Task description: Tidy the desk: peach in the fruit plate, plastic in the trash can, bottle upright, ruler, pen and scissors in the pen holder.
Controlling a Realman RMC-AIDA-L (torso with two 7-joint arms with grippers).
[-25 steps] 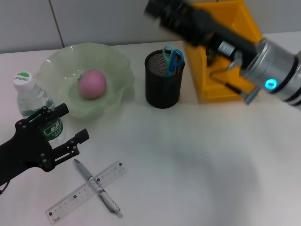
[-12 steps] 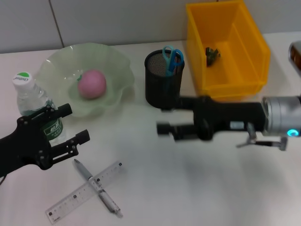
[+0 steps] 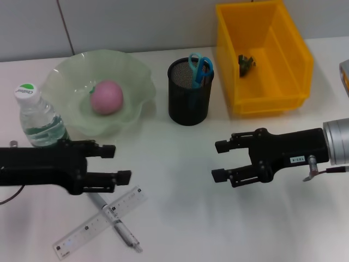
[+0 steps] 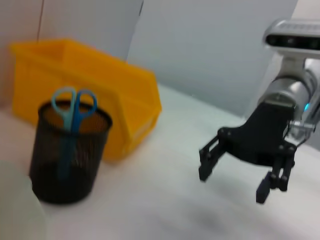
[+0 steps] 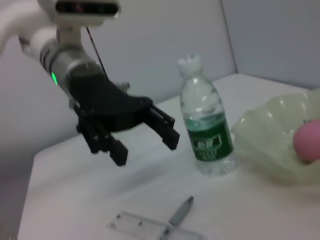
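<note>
On the white desk (image 3: 180,218) my left gripper (image 3: 117,162) hangs low with fingers spread, holding nothing, just beside the bottle (image 3: 37,120) and right above one end of the pen (image 3: 114,218). Bottle stands upright, cap on, next to the fruit plate (image 3: 131,71). Peach (image 3: 106,97) sits in the plate. Pen lies crossed over the ruler (image 3: 82,232), both flat on the desk at the near left. Scissors (image 3: 199,67) stand handles-up in the black mesh pen holder (image 3: 189,101), centre back. Yellow trash can (image 3: 272,93) is just beside the holder on its right, with a small dark scrap (image 3: 246,63) inside; can't tell what it is.

My right gripper (image 3: 218,161) floats over bare desk in front of the trash can, fingers apart, empty, pointing toward the left arm. The left wrist view shows it (image 4: 235,175) open, well apart from the holder (image 4: 67,150). The right wrist view shows the left gripper (image 5: 145,137) open near the bottle (image 5: 207,132), with the pen (image 5: 177,215) and ruler (image 5: 145,227) below.
</note>
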